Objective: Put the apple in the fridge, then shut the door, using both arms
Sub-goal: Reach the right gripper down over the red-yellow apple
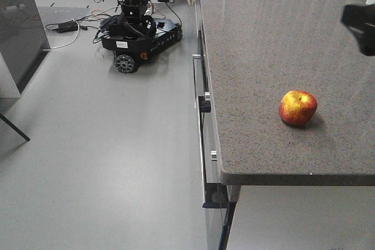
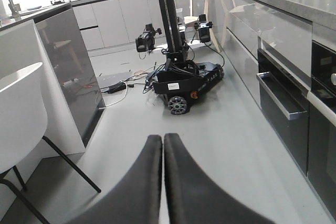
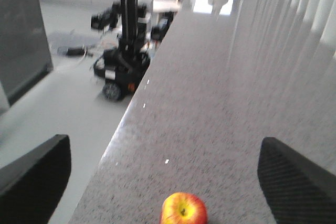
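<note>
The apple, red with yellow patches, rests on the grey stone-topped counter near its front edge. In the right wrist view the apple lies low in the frame with its stem dimple up. My right gripper hangs open above the counter, its fingers wide apart and nothing between them. A black piece of my right arm shows over the counter at the right edge. My left gripper is shut and empty, out over the floor. The fridge and its door are out of view.
A separate black wheeled robot base with cables stands on the grey floor. A dark grey cabinet panel is at the left. Drawer handles jut from the counter front. A white chair stands at the left.
</note>
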You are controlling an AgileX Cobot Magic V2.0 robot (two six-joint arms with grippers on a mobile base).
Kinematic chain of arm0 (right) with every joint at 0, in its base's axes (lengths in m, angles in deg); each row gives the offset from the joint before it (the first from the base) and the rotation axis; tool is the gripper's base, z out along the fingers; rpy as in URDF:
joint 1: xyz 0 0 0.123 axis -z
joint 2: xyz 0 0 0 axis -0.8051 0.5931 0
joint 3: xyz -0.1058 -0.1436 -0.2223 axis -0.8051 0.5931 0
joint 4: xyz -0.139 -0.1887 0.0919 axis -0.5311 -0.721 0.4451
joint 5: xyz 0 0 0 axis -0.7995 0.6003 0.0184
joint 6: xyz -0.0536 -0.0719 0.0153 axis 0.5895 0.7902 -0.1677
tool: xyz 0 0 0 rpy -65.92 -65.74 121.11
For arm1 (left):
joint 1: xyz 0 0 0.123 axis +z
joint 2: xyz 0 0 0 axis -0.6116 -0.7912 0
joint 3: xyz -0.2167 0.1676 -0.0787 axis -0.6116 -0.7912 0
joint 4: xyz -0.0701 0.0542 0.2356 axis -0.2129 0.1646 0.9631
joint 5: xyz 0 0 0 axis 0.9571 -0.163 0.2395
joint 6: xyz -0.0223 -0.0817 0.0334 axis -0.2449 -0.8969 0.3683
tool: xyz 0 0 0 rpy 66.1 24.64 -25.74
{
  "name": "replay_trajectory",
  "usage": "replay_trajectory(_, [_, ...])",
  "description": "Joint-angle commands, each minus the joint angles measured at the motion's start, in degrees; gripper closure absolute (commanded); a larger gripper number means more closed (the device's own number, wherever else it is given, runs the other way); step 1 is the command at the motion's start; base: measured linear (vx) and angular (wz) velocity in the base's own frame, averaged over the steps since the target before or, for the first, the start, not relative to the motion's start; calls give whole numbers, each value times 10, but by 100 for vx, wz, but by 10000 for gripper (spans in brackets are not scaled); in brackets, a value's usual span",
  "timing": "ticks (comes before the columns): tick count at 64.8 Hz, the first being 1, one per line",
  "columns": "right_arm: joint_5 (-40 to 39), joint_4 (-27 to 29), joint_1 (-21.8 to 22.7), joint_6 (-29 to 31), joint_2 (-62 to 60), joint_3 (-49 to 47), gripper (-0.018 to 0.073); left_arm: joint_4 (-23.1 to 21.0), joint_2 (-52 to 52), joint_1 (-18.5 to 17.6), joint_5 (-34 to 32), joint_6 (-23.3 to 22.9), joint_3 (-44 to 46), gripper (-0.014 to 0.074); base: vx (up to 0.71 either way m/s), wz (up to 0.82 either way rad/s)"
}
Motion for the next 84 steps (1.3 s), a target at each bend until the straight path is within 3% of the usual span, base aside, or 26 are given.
replay_trajectory(1, [-19,15,1,5,40,-41,-123,-6,9,-3,-46,-1,-14,602,0,0])
replay_trajectory(32, [-86,11,3,-34,228,-57,-106,-6,9,-3,-46,-1,-14,602,0,0])
replay_trajectory(45, [-103,14,24,-56,267,-57,-101,-6,9,-3,-46,-1,-14,602,0,0])
replay_trajectory(84, [-118,17,23,-38,343,-57,-85,-6,9,-3,-46,-1,-14,602,0,0])
